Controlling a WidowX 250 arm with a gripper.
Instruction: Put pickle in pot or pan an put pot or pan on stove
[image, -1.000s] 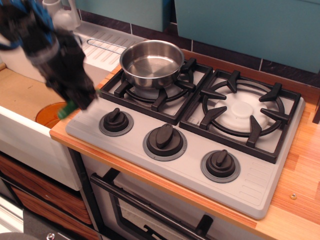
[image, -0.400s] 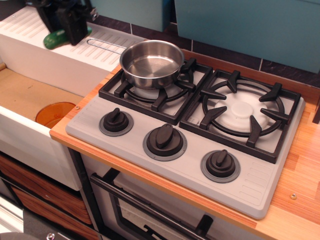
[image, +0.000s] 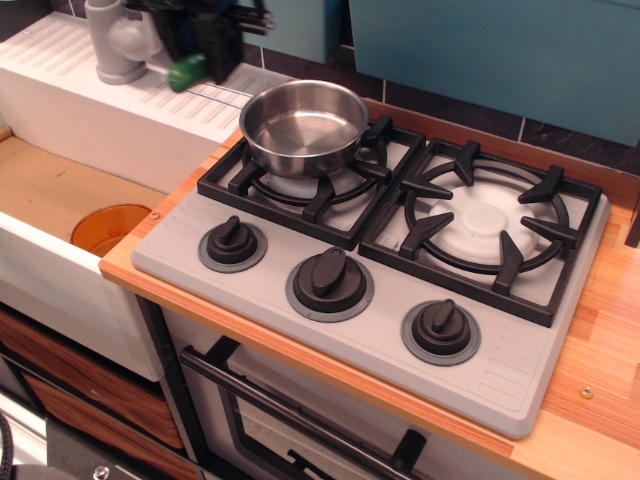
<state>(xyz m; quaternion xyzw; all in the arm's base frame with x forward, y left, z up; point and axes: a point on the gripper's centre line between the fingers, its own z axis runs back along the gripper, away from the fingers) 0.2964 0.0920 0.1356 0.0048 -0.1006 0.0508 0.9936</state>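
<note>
Claw: the black claw (image: 203, 55) hangs at the far left of the bench, over the white ribbed sink unit (image: 100, 110), its fingers pinching the pickle.
Pickle: the green pickle (image: 187, 72) pokes out to the left of the claw's tips, held above the ribbed surface, just left of the pan's wire handle.
Pan: the steel pan (image: 303, 127) sits empty on the stove's left burner grate (image: 310, 170), near the claw, to its right and closer to the front edge; its thin handle (image: 210, 92) reaches back over the sink unit, under the claw.
Stove: the grey stove (image: 520, 370) fills the middle of the bench; the right grate (image: 487, 225) is bare, and three black knobs (image: 329, 276) line its front edge.
Around: a grey tap (image: 117, 45) stands just left of the claw; an orange bowl (image: 108, 228) lies low in the basin by the bench's front left corner.
</note>
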